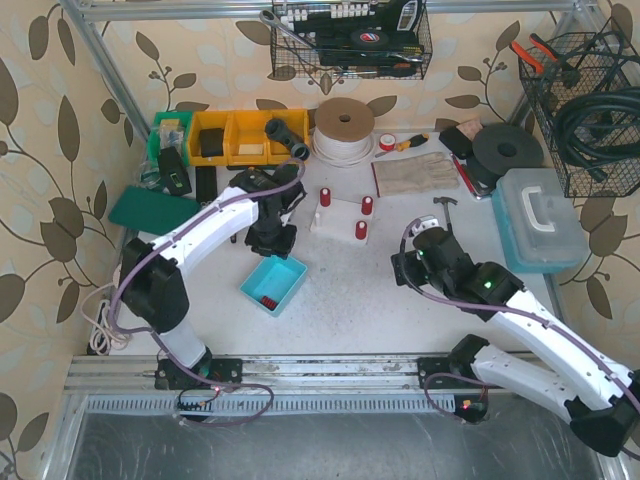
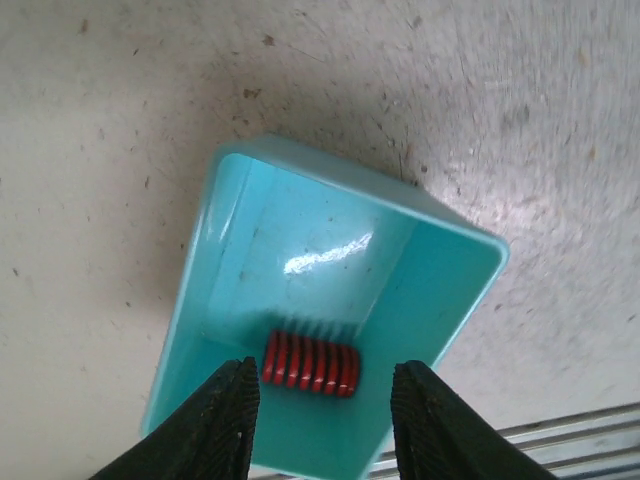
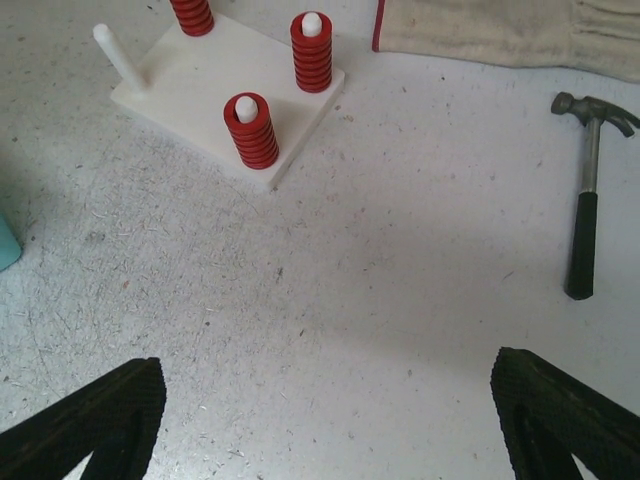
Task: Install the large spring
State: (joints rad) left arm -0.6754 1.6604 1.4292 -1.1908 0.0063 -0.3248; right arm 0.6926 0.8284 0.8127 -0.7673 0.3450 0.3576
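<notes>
A red spring (image 2: 311, 364) lies on its side in the teal bin (image 2: 455, 270), also seen in the top view (image 1: 268, 301). My left gripper (image 2: 320, 400) is open above the bin, its fingers either side of the spring and apart from it. In the top view the left gripper (image 1: 270, 240) hovers at the bin's (image 1: 290, 270) far edge. A white peg base (image 3: 200, 95) holds three red springs (image 3: 251, 130) and one bare peg (image 3: 117, 55). My right gripper (image 3: 325, 420) is open and empty over bare table, right of the base (image 1: 338, 218).
A hammer (image 3: 588, 200) lies right of the right gripper. A cloth (image 1: 415, 172), tape roll (image 1: 343, 128), yellow bins (image 1: 245, 135), a teal case (image 1: 540, 220) and wire baskets (image 1: 585, 90) stand along the back and right. A green pad (image 1: 150, 207) lies at the left.
</notes>
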